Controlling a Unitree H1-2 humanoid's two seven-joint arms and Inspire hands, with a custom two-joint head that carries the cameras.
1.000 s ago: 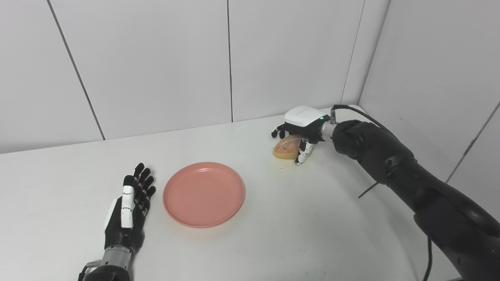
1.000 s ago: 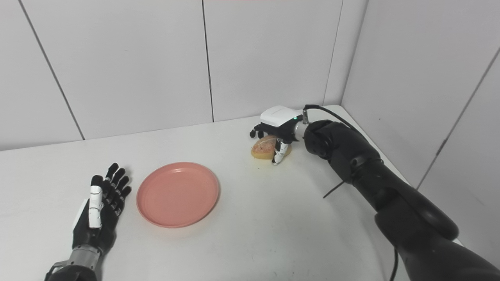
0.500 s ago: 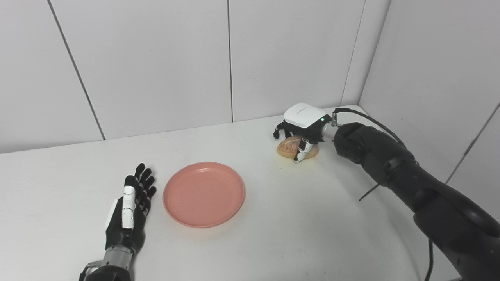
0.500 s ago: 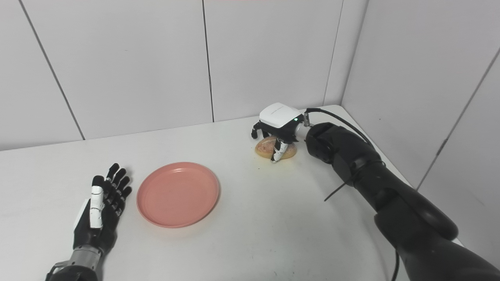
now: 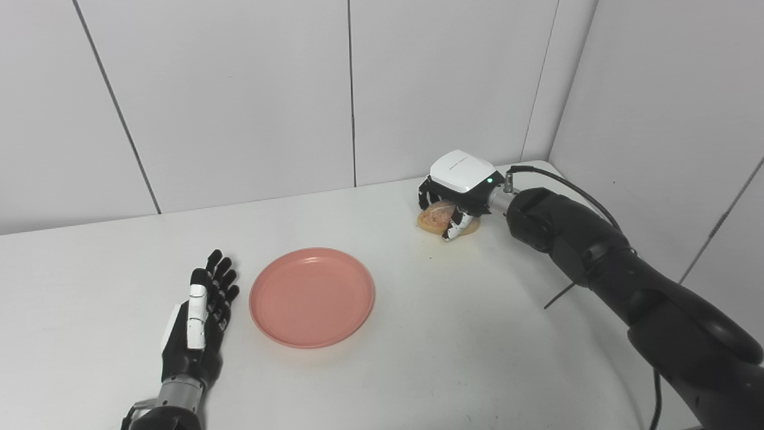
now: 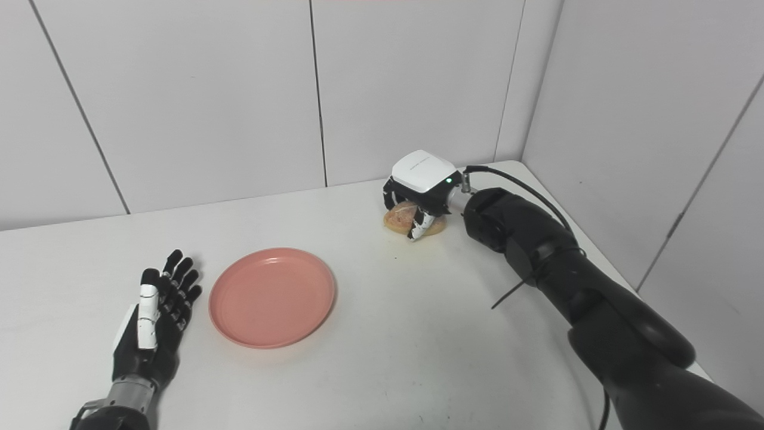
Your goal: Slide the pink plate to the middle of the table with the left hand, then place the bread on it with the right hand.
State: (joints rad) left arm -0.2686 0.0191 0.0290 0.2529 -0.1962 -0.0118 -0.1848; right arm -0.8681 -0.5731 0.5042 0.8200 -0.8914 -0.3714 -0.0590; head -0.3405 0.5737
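Lower left of frame: left hand point(image 5: 197, 313) on its edge on worktop point(image 5: 477, 334), fingers spread, holding nothing, just beside plate. Pink plate point(image 5: 311, 297) sits centre frame, bare. Upper right, far corner: right hand point(image 5: 456, 194) arched over bread point(image 5: 439, 217), fingers curled down around it, clamped by the look of it; bread on or barely off worktop, cannot tell. Plate lies down and left of bread, well apart. Right hand far nearer bread; carry runs toward frame centre.
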